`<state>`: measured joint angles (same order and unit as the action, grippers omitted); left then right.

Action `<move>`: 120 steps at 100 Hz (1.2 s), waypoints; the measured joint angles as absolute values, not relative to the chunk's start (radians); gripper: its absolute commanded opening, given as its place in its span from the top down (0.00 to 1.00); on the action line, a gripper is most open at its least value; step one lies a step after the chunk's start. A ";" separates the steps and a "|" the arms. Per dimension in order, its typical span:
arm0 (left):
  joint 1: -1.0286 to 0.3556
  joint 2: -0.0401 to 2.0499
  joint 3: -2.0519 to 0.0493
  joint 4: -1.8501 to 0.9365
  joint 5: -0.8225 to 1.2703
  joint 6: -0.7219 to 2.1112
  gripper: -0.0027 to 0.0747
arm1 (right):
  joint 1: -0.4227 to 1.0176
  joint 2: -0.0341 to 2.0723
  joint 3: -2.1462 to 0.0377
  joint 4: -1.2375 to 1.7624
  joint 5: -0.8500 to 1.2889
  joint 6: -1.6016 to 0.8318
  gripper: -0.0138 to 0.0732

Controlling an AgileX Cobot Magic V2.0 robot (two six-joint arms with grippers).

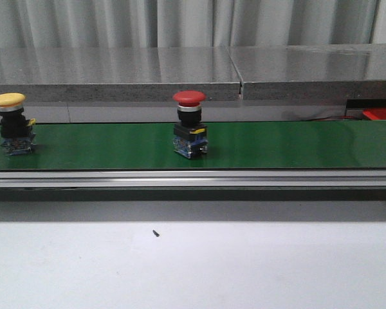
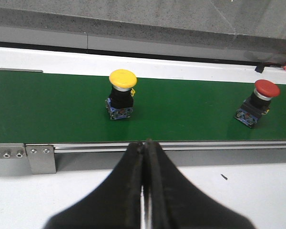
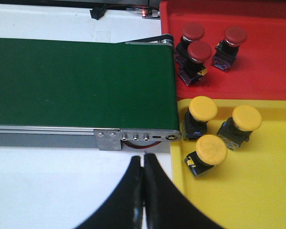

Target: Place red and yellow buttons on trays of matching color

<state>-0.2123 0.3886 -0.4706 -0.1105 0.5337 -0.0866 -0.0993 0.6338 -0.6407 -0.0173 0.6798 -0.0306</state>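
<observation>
While both grippers (image 2: 144,148) (image 3: 143,162) sit closed and empty, the red tray (image 3: 271,57) holds 3 red buttons (image 3: 199,53), the yellow tray (image 3: 257,191) 3 yellow buttons (image 3: 210,149).

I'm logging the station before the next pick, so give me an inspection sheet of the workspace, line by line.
Surface: green belt running across, white table in front.
Job's things: yellow button and red button upright on the belt, apart; red tray holds three red buttons, yellow tray three yellow ones.
Clutter: small dark screw on the table.
Grippers: left gripper shut, empty, short of the belt; right gripper shut, empty, near the belt's end.
Cables: red wire behind the belt.
Surroundings: grey ledge, curtain.
</observation>
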 measured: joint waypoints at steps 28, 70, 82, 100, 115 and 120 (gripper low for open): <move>-0.212 0.389 -0.471 -0.111 0.534 -0.087 0.99 | -0.099 0.634 -0.641 0.035 0.693 -0.031 0.92; -0.212 0.389 -0.471 -0.111 0.534 -0.088 0.99 | -0.045 0.805 -0.757 0.113 0.767 -0.062 0.92; -0.212 0.389 -0.471 -0.111 0.534 -0.088 0.99 | 0.018 0.904 -0.844 0.113 0.765 -0.062 0.92; -0.212 0.389 -0.471 -0.111 0.534 -0.088 0.99 | 0.103 1.064 -0.981 0.115 0.783 -0.062 0.66; -0.212 0.389 -0.471 -0.111 0.534 -0.088 0.99 | 0.162 1.190 -1.071 0.115 0.825 -0.062 0.25; -0.212 0.389 -0.471 -0.111 0.534 -0.088 0.99 | 0.176 1.226 -1.096 0.115 0.836 -0.062 0.16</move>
<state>-0.2123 0.3886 -0.4706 -0.1105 0.5337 -0.0875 0.1761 1.2258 -1.0960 0.1146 0.8365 -0.0616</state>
